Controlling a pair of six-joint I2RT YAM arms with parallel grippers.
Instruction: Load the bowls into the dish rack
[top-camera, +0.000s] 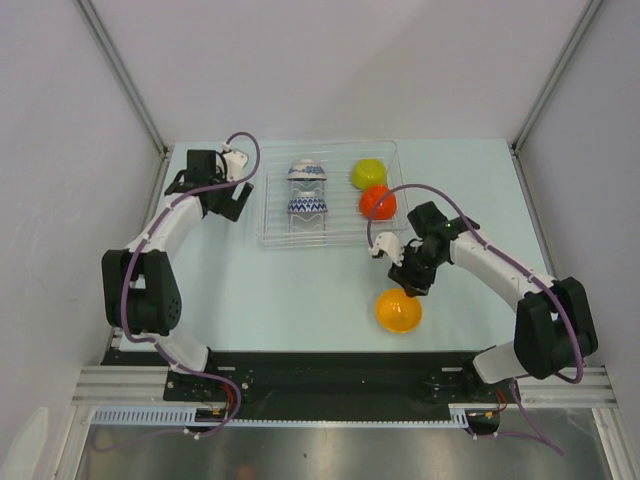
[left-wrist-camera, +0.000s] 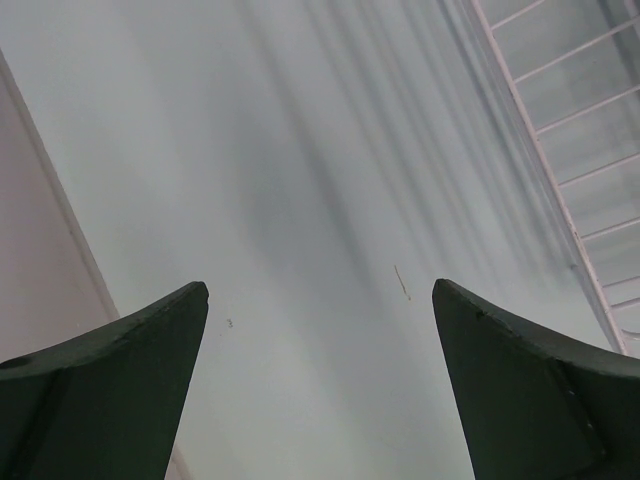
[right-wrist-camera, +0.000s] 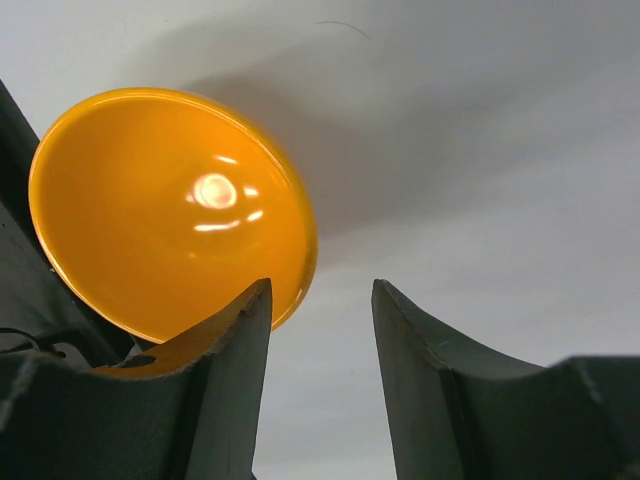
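Observation:
The clear dish rack (top-camera: 275, 236) stands at the back middle. It holds two white bowls with blue patterns (top-camera: 307, 171) (top-camera: 307, 207), a yellow-green bowl (top-camera: 368, 173) and a red bowl (top-camera: 377, 202). The orange bowl (top-camera: 398, 311) sits upright on the table in front of the rack. My right gripper (top-camera: 412, 287) is open just above its far rim. In the right wrist view the gripper (right-wrist-camera: 320, 285) is empty, with the orange bowl (right-wrist-camera: 170, 210) to the left behind the left finger. My left gripper (top-camera: 238, 208) is open and empty beside the rack's left wall.
The left wrist view shows my open gripper (left-wrist-camera: 320, 290) over bare table, with the rack's wall and wires (left-wrist-camera: 560, 150) at the upper right. White enclosure walls (top-camera: 60, 150) stand on both sides and behind. The arm bases sit at the near edge.

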